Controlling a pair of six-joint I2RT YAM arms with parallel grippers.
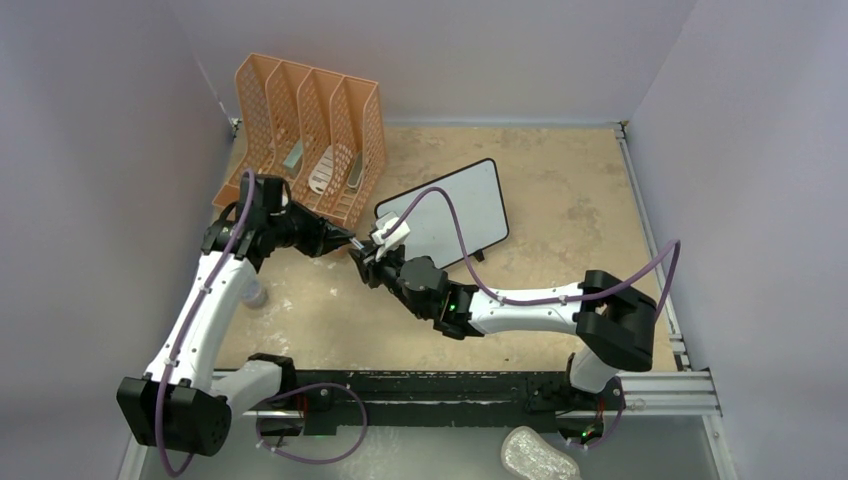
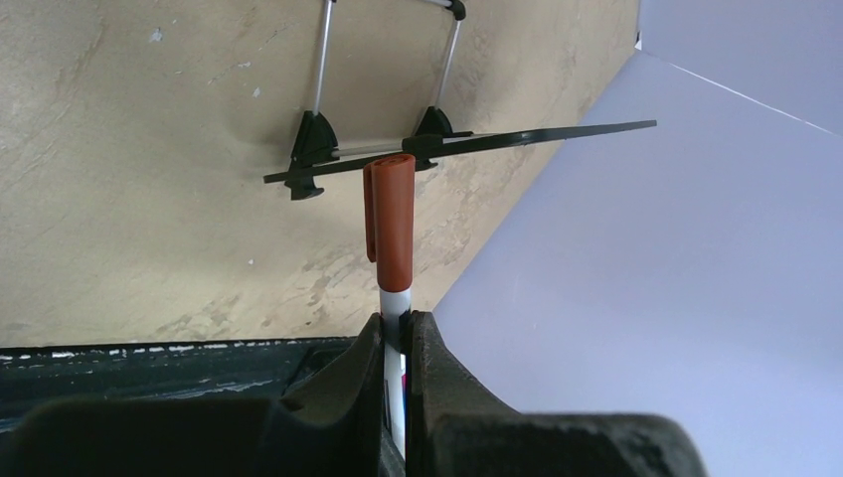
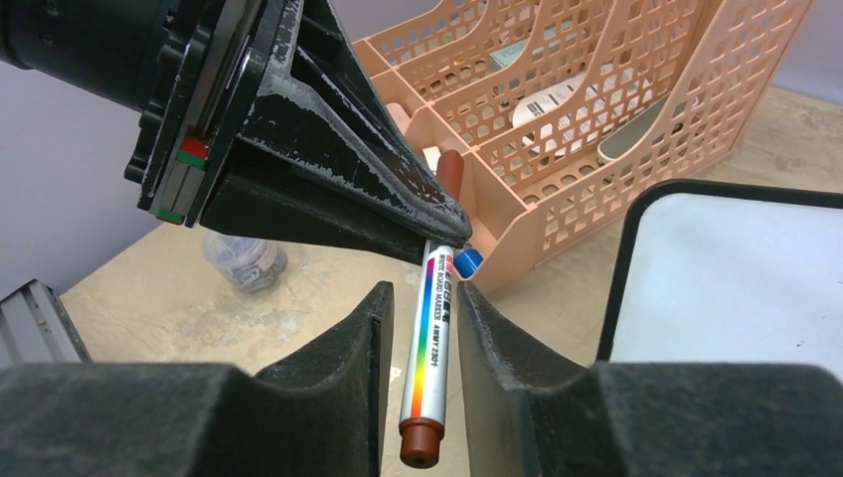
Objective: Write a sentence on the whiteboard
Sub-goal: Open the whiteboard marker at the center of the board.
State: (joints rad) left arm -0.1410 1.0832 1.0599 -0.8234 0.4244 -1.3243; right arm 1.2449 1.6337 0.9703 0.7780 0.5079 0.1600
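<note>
Left gripper (image 2: 396, 326) clamps capped marker (image 2: 390, 224), red cap pointing twd whiteboard (image 2: 557, 133) edge w/ black feet

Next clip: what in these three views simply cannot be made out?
1. Right wrist view: whether the right gripper presses the marker or only flanks it; the frame edge cuts off the whiteboard.
2. Top view: the marker is lost between the left gripper and the right one; the right arm's cable crosses the whiteboard.
3. Items in the orange organizer: too small, behind perforated walls.
</note>
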